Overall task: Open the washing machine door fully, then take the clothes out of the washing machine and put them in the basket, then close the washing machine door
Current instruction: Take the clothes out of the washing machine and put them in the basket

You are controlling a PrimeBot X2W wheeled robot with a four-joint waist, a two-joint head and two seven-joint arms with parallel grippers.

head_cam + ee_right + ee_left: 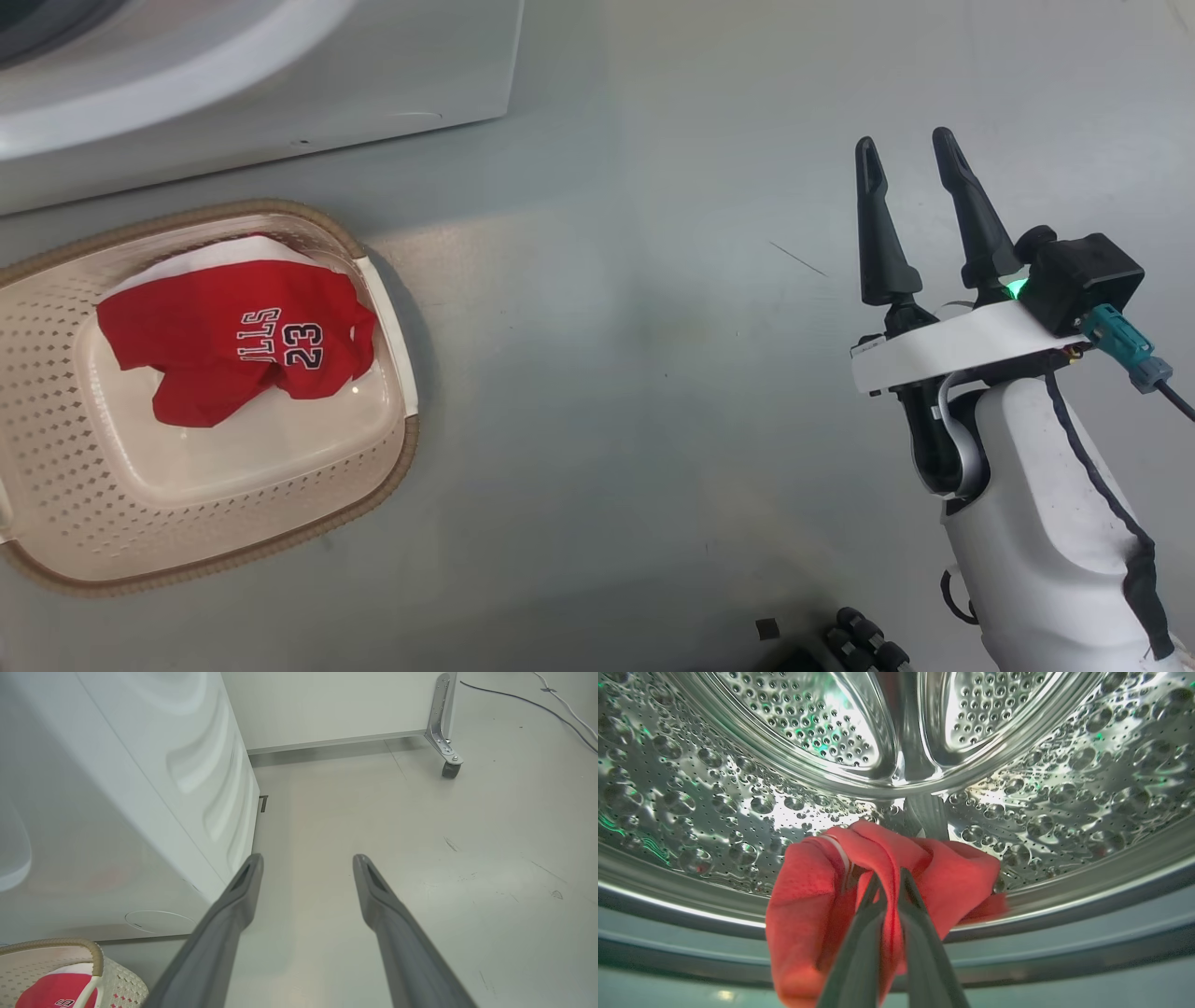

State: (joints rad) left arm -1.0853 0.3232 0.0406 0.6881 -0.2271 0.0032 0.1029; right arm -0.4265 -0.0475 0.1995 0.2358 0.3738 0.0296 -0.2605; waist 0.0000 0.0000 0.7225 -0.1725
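In the left wrist view my left gripper (889, 877) is inside the steel drum (738, 788) of the washing machine, shut on a fold of red clothes (812, 905) lying at the drum's front lip. A red jersey (238, 341) with the number 23 and some white cloth lie in the cream basket (56, 392) on the floor below the washing machine (280, 93). My right gripper (910, 154) hovers open over the bare floor to the right, nothing between its fingers. The right wrist view has the machine's white side (117, 788) and the basket's corner (93, 956). The washing machine door's round rim shows at the top left of the head view.
Grey floor (607, 373) stretches between the basket and my right arm. A white panel on a castor (451, 767) stands behind the machine, and cables (560, 704) run along the floor at the far right.
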